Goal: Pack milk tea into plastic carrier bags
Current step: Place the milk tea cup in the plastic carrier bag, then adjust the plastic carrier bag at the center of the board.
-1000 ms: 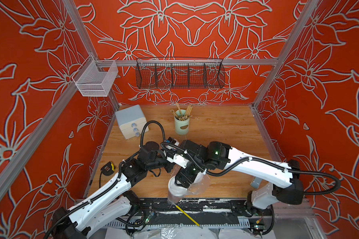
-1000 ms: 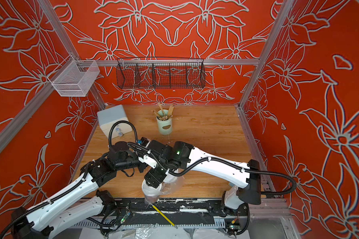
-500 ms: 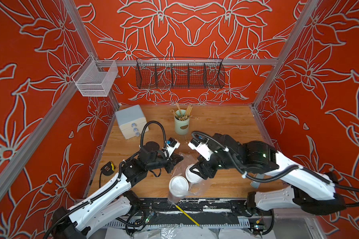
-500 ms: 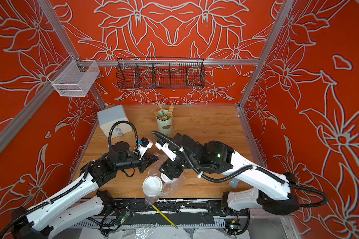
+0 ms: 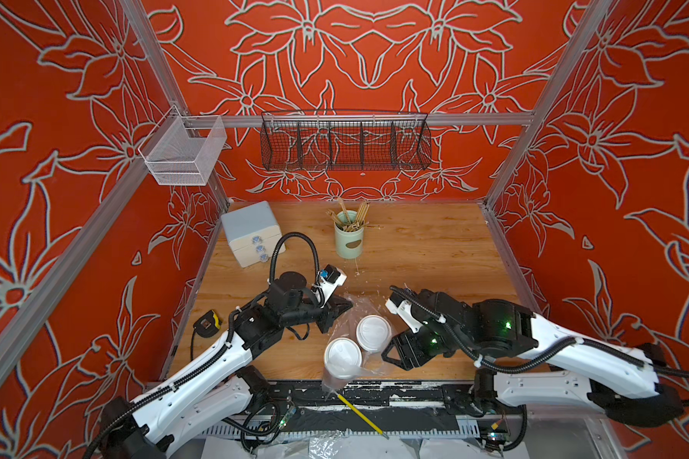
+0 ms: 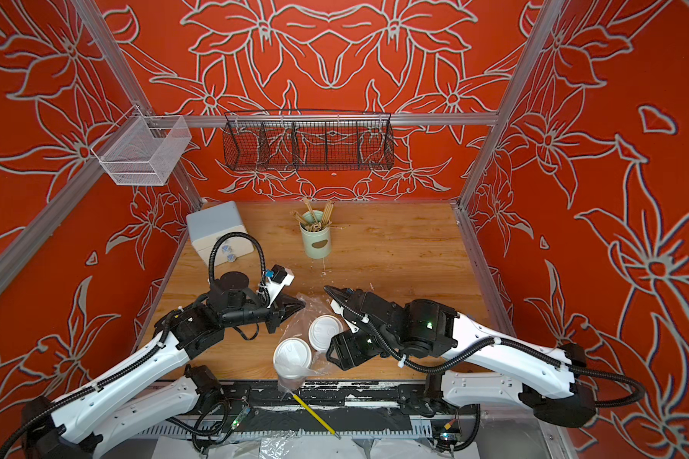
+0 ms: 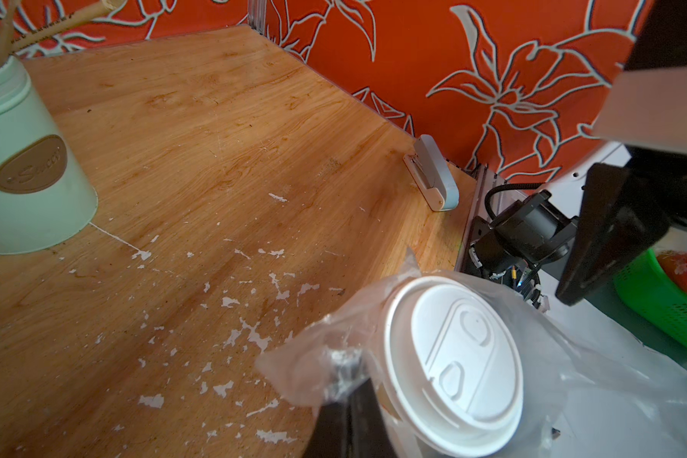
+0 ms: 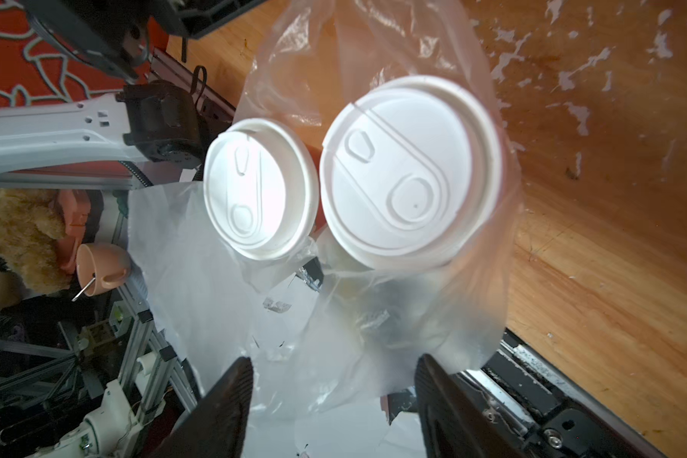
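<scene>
Pinching the bag [image 7: 294, 366] in our closed left gripper [image 7: 346, 366], we see one cup [image 8: 409, 166] just beyond its tip; our right gripper [image 8: 330, 368] stands wide, the cups close ahead of its fingertips.

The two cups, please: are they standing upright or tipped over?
Upright: in a top view the near cup and far cup stand side by side, their white tops facing straight up.
</scene>
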`<state>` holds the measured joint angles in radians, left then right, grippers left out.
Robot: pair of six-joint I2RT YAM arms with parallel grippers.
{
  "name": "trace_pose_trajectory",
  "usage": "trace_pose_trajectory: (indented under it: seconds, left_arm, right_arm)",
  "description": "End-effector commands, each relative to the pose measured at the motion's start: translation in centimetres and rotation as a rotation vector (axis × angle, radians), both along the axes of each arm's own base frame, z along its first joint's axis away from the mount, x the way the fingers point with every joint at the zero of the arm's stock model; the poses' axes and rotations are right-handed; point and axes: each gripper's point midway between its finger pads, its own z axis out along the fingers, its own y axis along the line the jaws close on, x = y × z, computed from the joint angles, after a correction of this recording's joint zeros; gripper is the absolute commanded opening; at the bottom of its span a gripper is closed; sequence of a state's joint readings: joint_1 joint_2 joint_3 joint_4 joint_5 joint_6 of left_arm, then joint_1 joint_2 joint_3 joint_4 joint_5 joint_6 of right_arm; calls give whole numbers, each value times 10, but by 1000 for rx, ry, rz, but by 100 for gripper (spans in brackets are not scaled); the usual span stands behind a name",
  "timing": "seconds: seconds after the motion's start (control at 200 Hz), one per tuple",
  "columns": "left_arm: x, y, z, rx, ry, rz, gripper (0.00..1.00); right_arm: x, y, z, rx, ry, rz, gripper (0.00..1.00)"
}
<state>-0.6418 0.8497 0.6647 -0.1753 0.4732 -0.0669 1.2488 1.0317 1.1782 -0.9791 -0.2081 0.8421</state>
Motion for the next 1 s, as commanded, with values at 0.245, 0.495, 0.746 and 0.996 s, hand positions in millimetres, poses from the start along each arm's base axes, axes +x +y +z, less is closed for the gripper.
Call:
trace_pose_trajectory:
  seconds: [0.245, 0.495, 0.746, 0.996]
  left_arm:
    - [1, -5, 11, -20, -38, -28, 0]
    - [0, -5, 11, -20, -37, -28, 0]
    - [-4, -4, 12, -31, -41, -31, 0]
    - [-6, -4, 11, -32, -44, -36, 0]
  right_arm:
    - [-39, 11, 9, 76, 137, -30, 69]
    - [-45, 23, -3, 109, 163, -89, 70]
    - [-10, 16, -11, 218, 112, -341, 73]
    - [4, 18, 4, 313, 65, -396, 70]
